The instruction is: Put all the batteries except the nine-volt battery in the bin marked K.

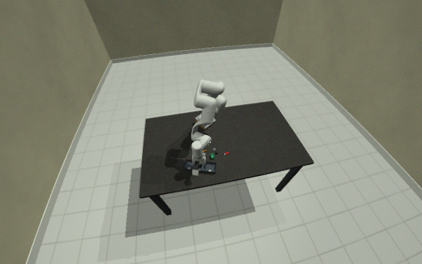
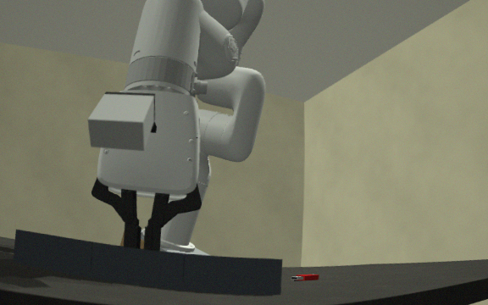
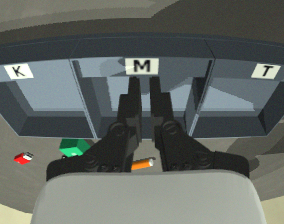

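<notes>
A dark blue tray (image 1: 201, 168) of three bins stands near the table's front edge. In the wrist view the bins are marked K (image 3: 18, 71), M (image 3: 142, 66) and T (image 3: 266, 71), and what I see of them looks empty. My gripper (image 3: 145, 90) hangs fingers down over the M bin, slightly open, with nothing visible between the fingers. It also shows in the exterior view (image 2: 142, 241), with its fingertips behind the tray wall (image 2: 146, 267). Behind the tray lie a small orange cylinder (image 3: 143, 163), a green block (image 3: 73, 147) and a small red thing (image 3: 22, 157).
The red thing (image 2: 305, 278) has a metal tip and lies right of the tray. A tiny black and white piece (image 1: 215, 149) lies near the green block (image 1: 212, 156). The arm's base (image 1: 204, 122) stands at the table's back edge.
</notes>
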Available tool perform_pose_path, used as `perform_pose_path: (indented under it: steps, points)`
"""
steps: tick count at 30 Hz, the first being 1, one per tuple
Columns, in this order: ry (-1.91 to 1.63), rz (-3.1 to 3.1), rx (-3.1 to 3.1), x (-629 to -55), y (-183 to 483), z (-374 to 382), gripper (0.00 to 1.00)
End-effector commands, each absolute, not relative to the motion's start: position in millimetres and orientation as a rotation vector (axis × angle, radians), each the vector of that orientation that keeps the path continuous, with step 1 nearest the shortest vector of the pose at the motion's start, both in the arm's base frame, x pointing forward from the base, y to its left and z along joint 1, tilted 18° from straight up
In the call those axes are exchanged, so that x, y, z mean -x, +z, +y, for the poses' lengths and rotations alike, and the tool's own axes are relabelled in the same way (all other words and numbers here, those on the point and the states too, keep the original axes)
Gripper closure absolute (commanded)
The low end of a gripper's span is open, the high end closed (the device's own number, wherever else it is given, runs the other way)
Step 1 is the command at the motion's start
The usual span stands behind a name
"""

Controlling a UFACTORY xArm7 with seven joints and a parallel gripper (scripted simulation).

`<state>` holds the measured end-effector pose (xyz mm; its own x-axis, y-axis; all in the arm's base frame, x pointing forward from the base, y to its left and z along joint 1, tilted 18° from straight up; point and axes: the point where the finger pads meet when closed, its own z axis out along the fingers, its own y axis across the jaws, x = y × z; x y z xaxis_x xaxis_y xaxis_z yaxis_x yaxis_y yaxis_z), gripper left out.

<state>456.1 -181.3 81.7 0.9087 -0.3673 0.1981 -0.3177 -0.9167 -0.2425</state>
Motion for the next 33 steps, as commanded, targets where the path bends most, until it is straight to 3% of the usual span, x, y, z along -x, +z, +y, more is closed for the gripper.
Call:
perform_pose_path:
  steps: [1,33]
  points:
    - [-0.361,0.522,2.868,-456,86,-183,0.93]
    - [-0.361,0.522,2.868,-445,126,-190,0.93]
